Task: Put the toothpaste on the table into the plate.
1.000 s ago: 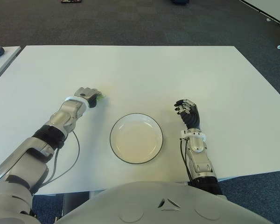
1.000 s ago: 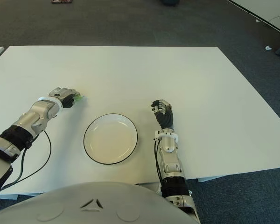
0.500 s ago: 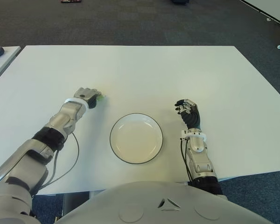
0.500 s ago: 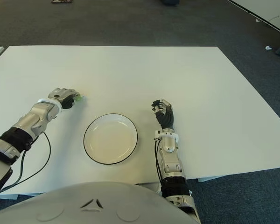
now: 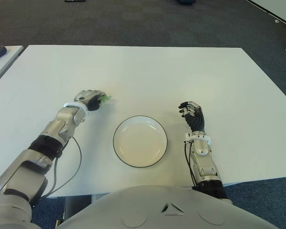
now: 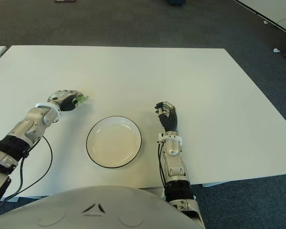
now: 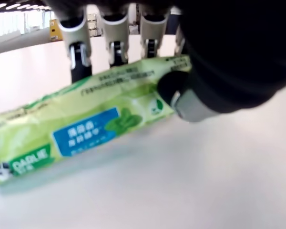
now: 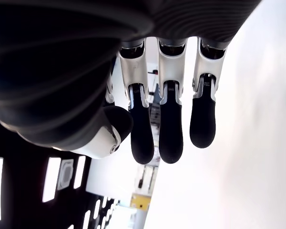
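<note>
Your toothpaste [image 7: 86,126] is a flat, pale green pack with a blue label panel and a mint-leaf picture, held just above the white table [image 5: 148,71] to the left of the white, dark-rimmed plate [image 5: 140,141] and well apart from it. Your left hand [image 5: 89,98] is curled over one end of it, fingers [image 7: 115,45] hooked behind the pack and thumb pressed on its front, so you have it grasped. Your right hand [image 5: 193,116] shows to the right of the plate, fingers loosely bent and holding nothing.

Silver-grey arms with black cables — each black-fingered hand [image 5: 192,114] has a white wrist band.
</note>
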`<state>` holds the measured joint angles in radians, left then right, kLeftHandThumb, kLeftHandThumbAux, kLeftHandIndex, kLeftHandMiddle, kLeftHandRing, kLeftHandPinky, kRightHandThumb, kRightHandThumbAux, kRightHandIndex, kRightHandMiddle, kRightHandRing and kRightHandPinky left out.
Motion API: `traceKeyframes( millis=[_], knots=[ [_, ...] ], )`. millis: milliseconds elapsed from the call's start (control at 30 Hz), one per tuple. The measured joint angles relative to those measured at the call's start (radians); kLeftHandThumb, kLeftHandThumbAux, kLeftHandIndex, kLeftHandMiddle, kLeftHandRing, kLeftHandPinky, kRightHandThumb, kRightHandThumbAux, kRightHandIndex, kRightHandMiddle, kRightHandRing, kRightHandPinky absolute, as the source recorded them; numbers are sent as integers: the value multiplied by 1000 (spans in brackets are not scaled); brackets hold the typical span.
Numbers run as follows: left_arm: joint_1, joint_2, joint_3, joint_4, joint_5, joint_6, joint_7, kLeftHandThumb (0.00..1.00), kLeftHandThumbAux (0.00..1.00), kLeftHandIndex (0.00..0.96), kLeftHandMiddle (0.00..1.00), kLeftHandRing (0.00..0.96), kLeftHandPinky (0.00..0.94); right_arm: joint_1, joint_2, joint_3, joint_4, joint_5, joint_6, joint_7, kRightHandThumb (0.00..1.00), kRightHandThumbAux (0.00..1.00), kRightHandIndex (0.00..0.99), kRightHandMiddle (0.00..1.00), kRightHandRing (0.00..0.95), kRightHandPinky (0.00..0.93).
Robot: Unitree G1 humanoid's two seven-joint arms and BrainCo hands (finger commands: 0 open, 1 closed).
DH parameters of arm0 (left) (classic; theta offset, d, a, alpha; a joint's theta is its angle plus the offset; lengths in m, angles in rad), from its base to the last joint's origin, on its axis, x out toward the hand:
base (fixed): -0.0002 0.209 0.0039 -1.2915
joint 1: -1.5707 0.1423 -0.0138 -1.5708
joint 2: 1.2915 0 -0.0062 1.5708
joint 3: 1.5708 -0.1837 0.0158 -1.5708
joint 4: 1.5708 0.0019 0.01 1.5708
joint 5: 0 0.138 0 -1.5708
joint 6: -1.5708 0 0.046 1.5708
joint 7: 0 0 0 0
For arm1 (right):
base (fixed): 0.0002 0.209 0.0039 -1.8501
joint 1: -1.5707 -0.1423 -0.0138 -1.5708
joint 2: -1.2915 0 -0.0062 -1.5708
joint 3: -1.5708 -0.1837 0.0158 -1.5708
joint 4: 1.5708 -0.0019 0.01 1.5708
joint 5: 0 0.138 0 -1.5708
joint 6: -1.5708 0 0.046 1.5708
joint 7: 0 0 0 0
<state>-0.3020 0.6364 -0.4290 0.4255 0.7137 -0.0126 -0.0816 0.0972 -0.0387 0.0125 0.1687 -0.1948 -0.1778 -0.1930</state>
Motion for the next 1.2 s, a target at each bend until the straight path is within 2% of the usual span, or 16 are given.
traceKeyframes(
  millis=[267, 667, 933, 1200],
  knots=[
    [1, -2, 92, -44, -136, -93, -22, 711, 714, 434, 785, 769, 737, -9, -1, 0, 13, 4, -1, 2, 706, 731, 426, 492, 511, 542],
    [9, 3, 220, -168, -341, -213, -147, 711, 714, 436, 795, 782, 766, -25, -5, -2, 38, 6, -18, 6, 706, 731, 426, 508, 527, 549],
    [22, -12, 251, -313, -384, -224, -181, 710, 715, 438, 803, 791, 784, -35, -7, -3, 56, 6, -25, 11, 705, 731, 426, 516, 529, 547],
    [78, -46, 254, -457, -436, -215, -234, 712, 715, 440, 811, 802, 789, -38, -9, -3, 62, 6, -27, 13, 706, 730, 426, 509, 526, 546]
  ],
)
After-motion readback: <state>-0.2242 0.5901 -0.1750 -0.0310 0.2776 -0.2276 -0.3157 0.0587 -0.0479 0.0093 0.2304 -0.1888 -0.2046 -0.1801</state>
